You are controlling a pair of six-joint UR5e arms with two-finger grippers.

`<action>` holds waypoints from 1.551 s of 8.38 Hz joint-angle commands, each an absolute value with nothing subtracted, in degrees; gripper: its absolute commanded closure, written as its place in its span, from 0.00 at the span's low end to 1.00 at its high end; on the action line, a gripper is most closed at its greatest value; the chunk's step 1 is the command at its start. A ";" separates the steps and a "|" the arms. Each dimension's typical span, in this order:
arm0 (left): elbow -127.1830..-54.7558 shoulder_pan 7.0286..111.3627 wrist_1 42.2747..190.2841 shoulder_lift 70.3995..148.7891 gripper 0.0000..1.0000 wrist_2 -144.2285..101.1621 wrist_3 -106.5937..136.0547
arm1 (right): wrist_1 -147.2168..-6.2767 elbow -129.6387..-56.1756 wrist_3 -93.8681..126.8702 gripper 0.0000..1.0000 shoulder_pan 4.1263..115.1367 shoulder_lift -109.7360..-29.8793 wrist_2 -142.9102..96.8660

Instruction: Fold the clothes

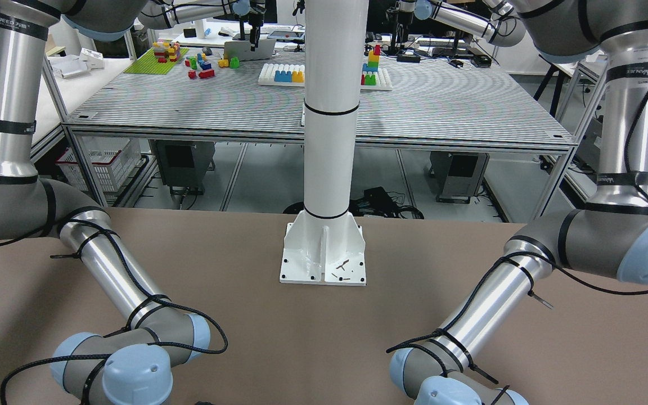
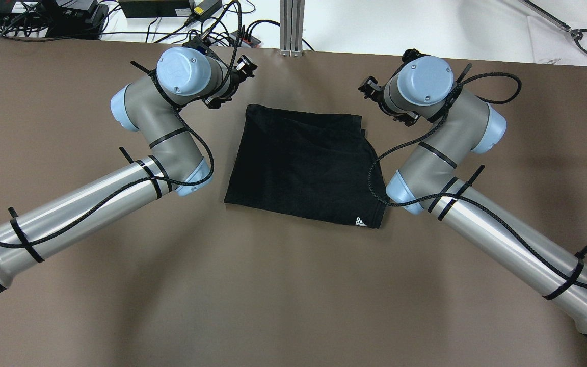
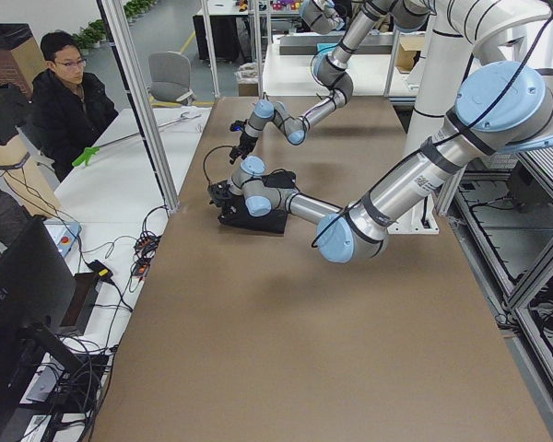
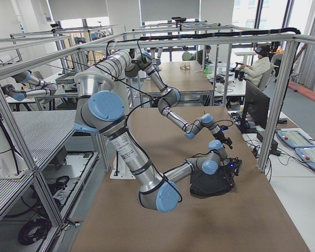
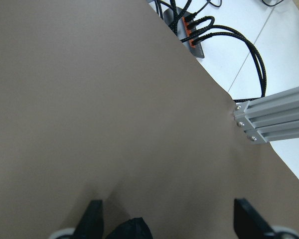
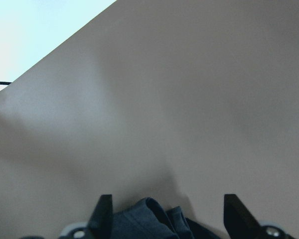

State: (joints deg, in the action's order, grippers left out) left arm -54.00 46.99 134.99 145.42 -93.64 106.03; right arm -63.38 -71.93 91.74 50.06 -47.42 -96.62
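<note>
- Cloth (image 2: 303, 163), black and roughly rectangular, is lying flat on the table (image 2: 293, 295), near the far edge and about midway between the left and right ends.
- Its edges are sitting slightly askew to the table edges, and layered hems are showing at its far right corner.
- A small white logo (image 2: 359, 221) is showing at its near right corner.
- Left gripper (image 5: 169, 219) is hanging over the cloth's far left corner with its jaws standing wide apart; a dark tip of cloth is showing low between the fingers (image 5: 92, 219), and nothing is being held.
- Right gripper (image 6: 169, 214) is hanging over the far right corner, jaws likewise spread wide; a bunched fold of cloth is lying between the fingers (image 6: 103, 211), ungripped.
- Neither gripper's fingertips are touching the cloth.
- Both arms are reaching in from the near corners, elbows bent, flanking the cloth on either side.
- A black cable (image 2: 375, 173) on the right arm is drooping across the cloth's right edge.
- A metal post (image 2: 292, 25) is standing at the far edge, just beyond the cloth.
- A white pillar (image 1: 329, 112) is rising at the near edge, between the two arms.
</note>
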 commanded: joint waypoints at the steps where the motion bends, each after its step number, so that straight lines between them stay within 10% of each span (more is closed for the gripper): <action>1: -55.53 47.90 134.65 145.02 0.06 -94.30 97.11 | -63.19 -72.86 89.05 0.05 50.27 -49.29 -96.85; 8: -89.43 64.56 115.76 111.94 0.06 -100.44 40.62 | -60.91 -78.40 28.66 0.06 64.64 -65.55 -103.51; 13: -93.61 80.47 116.63 94.86 0.06 -101.60 7.97 | -60.73 -78.40 -6.01 0.06 83.72 -76.19 -105.72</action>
State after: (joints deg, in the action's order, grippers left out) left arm -93.69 73.56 116.49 99.75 -100.99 20.32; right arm -60.83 -78.36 5.03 76.21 -72.39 -104.58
